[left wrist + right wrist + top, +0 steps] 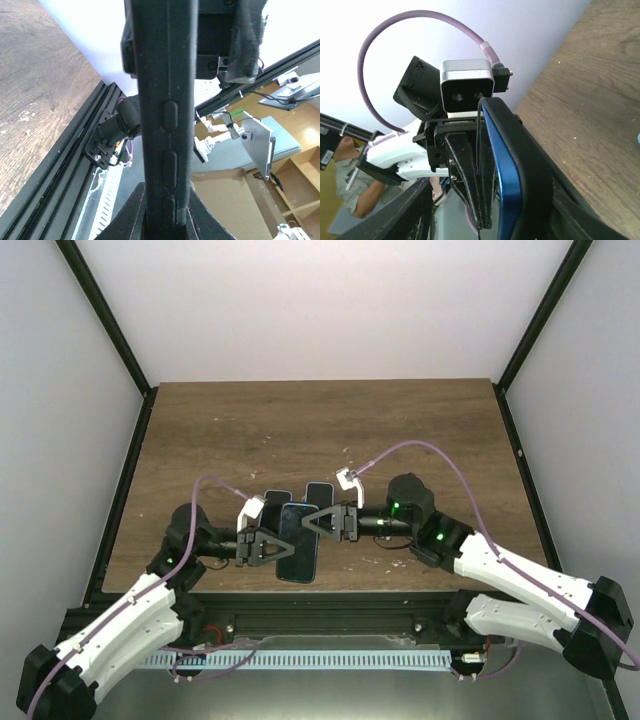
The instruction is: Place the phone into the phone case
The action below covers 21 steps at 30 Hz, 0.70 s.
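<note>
A black phone case (298,545) with the blue phone (509,195) set against its inner side hangs between both grippers, above the table's near edge. My left gripper (285,548) is shut on the case. In the left wrist view (167,220) its fingers (127,215) clamp the case's side wall (167,100), the one with raised button covers. My right gripper (310,523) comes in from the right. In the right wrist view (500,217) its jaws stand wide on either side of the phone and case (532,165), and the left finger (417,210) is well clear of them.
The wooden table (330,430) stretches behind the grippers inside a black frame (115,335) with white walls. Two flat dark slabs (276,502) (319,494) show just behind the held case. Purple cables (420,448) loop over both wrists.
</note>
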Motion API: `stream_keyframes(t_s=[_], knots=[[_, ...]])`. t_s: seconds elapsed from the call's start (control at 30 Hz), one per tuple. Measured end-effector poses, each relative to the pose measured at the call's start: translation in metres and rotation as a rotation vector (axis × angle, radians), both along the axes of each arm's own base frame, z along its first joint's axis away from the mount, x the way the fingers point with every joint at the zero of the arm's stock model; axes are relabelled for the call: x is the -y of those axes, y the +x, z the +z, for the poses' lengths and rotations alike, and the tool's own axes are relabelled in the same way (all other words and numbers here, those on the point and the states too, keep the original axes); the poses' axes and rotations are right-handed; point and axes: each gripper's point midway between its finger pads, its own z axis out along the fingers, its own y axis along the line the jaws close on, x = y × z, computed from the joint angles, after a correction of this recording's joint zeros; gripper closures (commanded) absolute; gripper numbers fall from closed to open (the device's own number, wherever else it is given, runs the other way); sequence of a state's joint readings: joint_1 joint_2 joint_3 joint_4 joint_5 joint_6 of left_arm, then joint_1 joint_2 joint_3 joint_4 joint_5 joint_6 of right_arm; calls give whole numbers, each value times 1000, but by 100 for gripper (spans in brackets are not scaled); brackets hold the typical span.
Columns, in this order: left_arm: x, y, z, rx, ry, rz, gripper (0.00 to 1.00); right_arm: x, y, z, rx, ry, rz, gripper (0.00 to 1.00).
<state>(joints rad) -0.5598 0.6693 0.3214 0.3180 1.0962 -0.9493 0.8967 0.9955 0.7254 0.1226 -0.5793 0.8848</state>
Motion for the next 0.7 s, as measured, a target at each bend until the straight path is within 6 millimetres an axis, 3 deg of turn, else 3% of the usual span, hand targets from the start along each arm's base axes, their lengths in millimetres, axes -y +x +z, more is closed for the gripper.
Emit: stream_keyframes(t_s=[0.2, 0.23, 0.4, 0.53, 0.57, 0.63, 0.7], knots=[[1, -1, 3, 45, -12, -15, 100, 4, 3, -3, -6, -15, -15, 98], [2, 0, 1, 44, -6, -14, 100, 4, 3, -2, -3, -13, -15, 99], [4, 4, -2, 57, 12, -10, 100, 6, 6, -1, 58, -50, -28, 98], [6, 8, -3, 76, 19, -4, 100, 8, 9, 0, 105, -84, -41, 68], [6, 9, -3, 79, 20, -3, 100, 9, 10, -1, 113, -93, -45, 65], [7, 11, -7, 62, 33, 6, 100, 10, 11, -4, 130, -118, -51, 67], [7, 12, -9, 59, 39, 6, 100, 12, 13, -6, 130, -134, -60, 80]])
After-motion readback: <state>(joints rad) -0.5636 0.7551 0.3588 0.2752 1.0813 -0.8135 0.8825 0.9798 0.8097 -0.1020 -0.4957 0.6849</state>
